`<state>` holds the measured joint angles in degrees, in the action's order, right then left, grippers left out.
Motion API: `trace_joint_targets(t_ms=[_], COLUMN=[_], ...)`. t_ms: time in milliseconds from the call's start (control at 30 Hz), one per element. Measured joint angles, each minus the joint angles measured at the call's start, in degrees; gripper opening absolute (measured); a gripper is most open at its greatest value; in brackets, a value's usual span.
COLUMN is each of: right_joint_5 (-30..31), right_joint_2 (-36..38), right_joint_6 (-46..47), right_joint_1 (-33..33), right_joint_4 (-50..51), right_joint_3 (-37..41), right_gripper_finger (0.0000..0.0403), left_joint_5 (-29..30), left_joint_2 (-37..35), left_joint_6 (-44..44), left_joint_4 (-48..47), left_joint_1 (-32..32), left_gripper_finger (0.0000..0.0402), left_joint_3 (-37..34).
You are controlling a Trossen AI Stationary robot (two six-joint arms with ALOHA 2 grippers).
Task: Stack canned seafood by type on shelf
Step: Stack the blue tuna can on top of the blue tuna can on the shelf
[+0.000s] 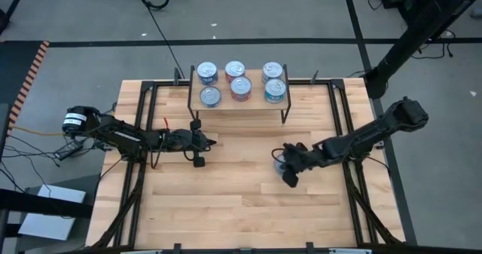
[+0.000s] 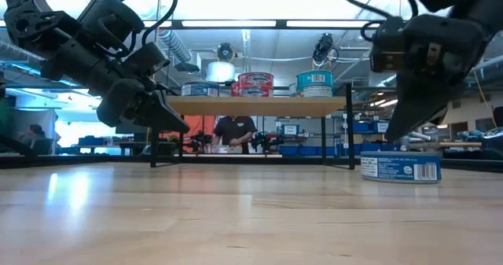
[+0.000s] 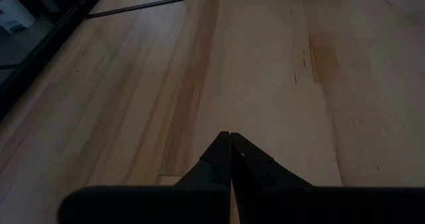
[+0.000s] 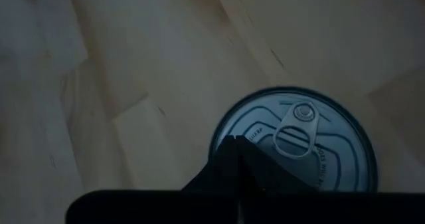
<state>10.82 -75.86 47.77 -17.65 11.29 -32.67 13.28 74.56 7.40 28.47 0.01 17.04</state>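
Tin [image 4: 295,141] on wood table [image 1: 241,201] | right pincer [image 4: 236,147] clenched above | left pincer [image 3: 229,147] clenched

A robotics lab or workshop. The slatted wood table [image 1: 241,201] stands on grey floor marked with black tape lines, cables [image 1: 162,28] trailing across it at the far side. Beyond the table, the low view shows an open hall with strip lights [image 2: 236,23] and ceiling ducts [image 2: 169,45], blue bins [image 2: 302,149] on benches, and a person [image 2: 234,131] at a far workbench.
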Motion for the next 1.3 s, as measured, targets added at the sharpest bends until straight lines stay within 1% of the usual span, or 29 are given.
trace_joint_targets(t_ms=[133, 233, 367, 467, 567, 700, 800, 933, 1133, 1300], right_joint_5=[2.46, 3.19, 4.66, 4.80, 4.20, 1.05, -0.04, 0.52, 2.68, 3.84], right_joint_2=[1.02, 1.32, 0.97, 0.97, 0.97, 0.93, -0.58, -4.70, -12.10, -15.57], right_joint_6=[0.02, 0.50, 1.48, -0.30, -2.74, -2.07, -1.14, -3.01, -7.19, -8.33], right_joint_1=[-1.65, -2.19, -2.20, -2.36, -3.32, -4.38, -4.52, -4.25, -2.91, -2.25], right_joint_4=[0.35, 3.04, 14.09, 21.16, 26.81, 32.57, 35.62, 33.08, 25.17, 22.62], right_joint_3=[-0.02, -0.32, -3.99, -6.70, -8.48, -8.50, -8.46, -8.46, -8.49, -9.70], right_gripper_finger=[0.0001, 0.0001, 0.0001, 0.0001, 0.0001, 0.0001, 0.0001, 0.0001, 0.0001, 0.0001], left_joint_5=[0.00, -0.01, -1.14, -2.30, -2.43, -2.44, -2.43, -2.43, -2.43, -2.43], left_joint_2=[0.00, 0.00, 0.00, 0.00, 0.00, 0.02, 0.02, 0.02, 0.02, 0.02], left_joint_6=[-0.15, -0.17, -0.19, -0.20, -0.20, -0.21, -0.22, -0.21, -0.24, -0.24], left_joint_4=[0.01, 0.00, 0.03, 0.43, 0.28, 0.09, 0.09, 0.40, 0.41, 0.41], left_joint_1=[-0.02, -0.01, -0.01, 0.00, -0.02, -0.02, -0.02, -0.02, -0.02, -0.02], left_gripper_finger=[0.0006, 0.0006, 0.0006, 0.0006, 0.0006, 0.0006, 0.0006, 0.0006, 0.0006, 0.0006], left_joint_3=[0.00, 0.00, 0.00, 0.00, 0.00, 0.00, -0.01, 0.00, 0.00, -0.02])
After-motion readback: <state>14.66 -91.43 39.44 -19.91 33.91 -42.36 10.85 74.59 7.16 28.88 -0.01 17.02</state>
